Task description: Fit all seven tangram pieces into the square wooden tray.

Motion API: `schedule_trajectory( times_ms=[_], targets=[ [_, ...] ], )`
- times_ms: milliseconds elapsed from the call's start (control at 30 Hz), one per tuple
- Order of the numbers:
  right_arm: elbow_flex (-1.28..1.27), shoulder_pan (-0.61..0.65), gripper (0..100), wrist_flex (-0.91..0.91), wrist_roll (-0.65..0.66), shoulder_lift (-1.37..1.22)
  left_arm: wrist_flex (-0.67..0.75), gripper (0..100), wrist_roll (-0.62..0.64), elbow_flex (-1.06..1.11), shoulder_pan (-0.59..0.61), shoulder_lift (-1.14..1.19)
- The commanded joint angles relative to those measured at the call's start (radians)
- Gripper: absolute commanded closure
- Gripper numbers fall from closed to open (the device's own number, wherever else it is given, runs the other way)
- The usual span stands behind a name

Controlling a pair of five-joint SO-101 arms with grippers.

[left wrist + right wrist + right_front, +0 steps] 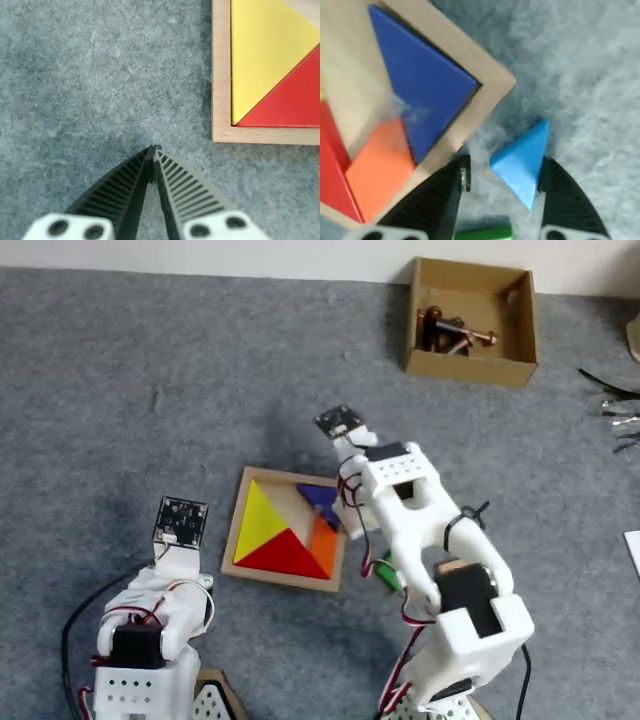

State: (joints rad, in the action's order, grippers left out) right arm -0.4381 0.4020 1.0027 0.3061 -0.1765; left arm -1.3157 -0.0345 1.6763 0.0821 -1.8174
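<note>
Your right gripper point(504, 167) hangs low over the grey carpet point(120, 390), just outside one corner of the square wooden tray point(236, 527). Its claw is spread wide. A small light blue wooden triangle point(520, 160) lies flat on the carpet between the two fingers point(440, 200). It is close to the far finger, though you cannot tell whether they touch.

Inside the tray, a dark blue triangle point(420, 85) fills the corner nearest that claw, with an orange piece point(380, 165) touching it. A large yellow triangle point(258, 518) and a large red triangle point(285, 555) meet edge to edge, and bare wood shows above them. A green piece point(385, 573) rests on the carpet just beside the tray's right rim, under your right arm.

Your left gripper point(152, 149) sits over bare carpet near the tray's left corner, its claw pinched together and holding nothing. An open cardboard box point(470, 320) stands well apart at the far right.
</note>
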Motion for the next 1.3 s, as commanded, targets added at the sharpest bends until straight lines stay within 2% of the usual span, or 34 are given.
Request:
schedule_trajectory(
  times_ms=[0, 600, 1067, 1267],
  targets=[
    [0.05, 0.005, 78.7, -0.024, 0.043, -0.039, -0.005, 99, -0.009, 0.019, 0.01, -0.005],
    [0.062, -0.019, 88.2, -0.022, 0.072, -0.028, -0.005, 99, -0.009, 0.019, 0.01, -0.005],
    [0.061, -0.022, 88.3, -0.022, 0.066, -0.033, -0.005, 99, -0.009, 0.019, 0.01, -0.005],
    [0.062, -0.022, 96.8, -0.022, 0.066, -0.033, -0.005, 99, -0.009, 0.019, 0.01, -0.005]
  ],
)
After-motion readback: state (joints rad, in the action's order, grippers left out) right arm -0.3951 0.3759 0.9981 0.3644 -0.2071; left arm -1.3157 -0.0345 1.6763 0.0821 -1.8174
